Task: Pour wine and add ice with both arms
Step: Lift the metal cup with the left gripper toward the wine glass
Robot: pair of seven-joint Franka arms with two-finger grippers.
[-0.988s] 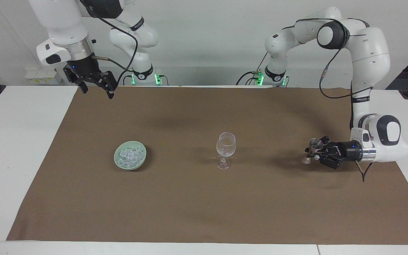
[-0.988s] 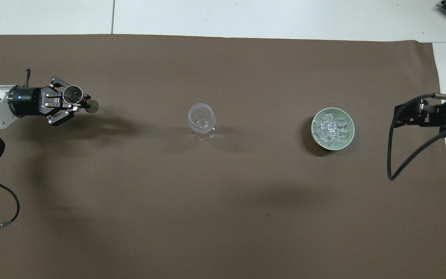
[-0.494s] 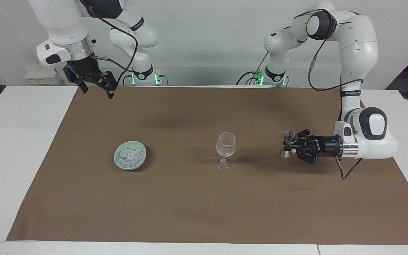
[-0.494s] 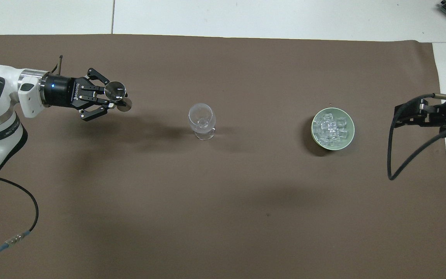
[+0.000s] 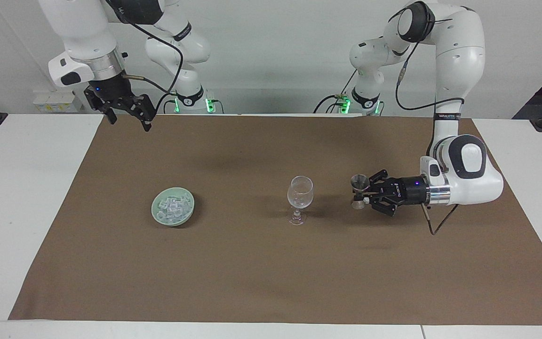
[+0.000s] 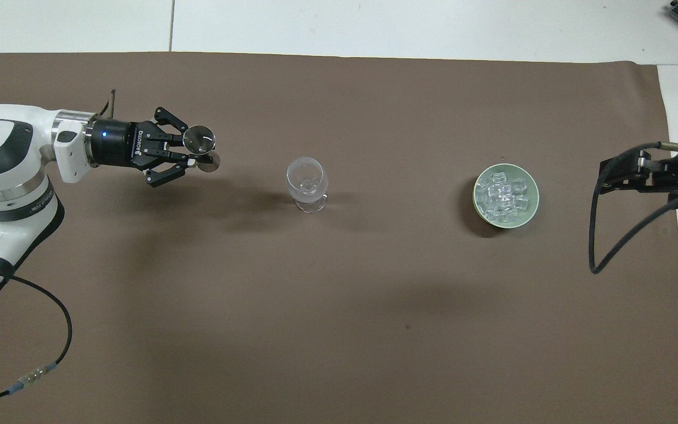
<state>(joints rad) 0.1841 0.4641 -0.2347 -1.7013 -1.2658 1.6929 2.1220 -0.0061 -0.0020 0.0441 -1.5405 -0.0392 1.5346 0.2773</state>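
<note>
A clear stemmed wine glass stands upright mid-table, and I see nothing in its bowl. My left gripper reaches in level, well above the cloth toward the left arm's end, shut on a small metal jigger held upright beside the glass, a short gap apart. Wine is hidden; I cannot tell what the jigger holds. The ice fills a pale green bowl toward the right arm's end. My right gripper waits open, raised over the cloth's edge.
A brown cloth covers most of the white table. A black cable loops down from the right arm. The left arm's cable trails over the cloth at the robots' end.
The left arm has swung the jigger along the table toward the wine glass, staying upright and about level. The right arm, glass and bowl have not moved.
</note>
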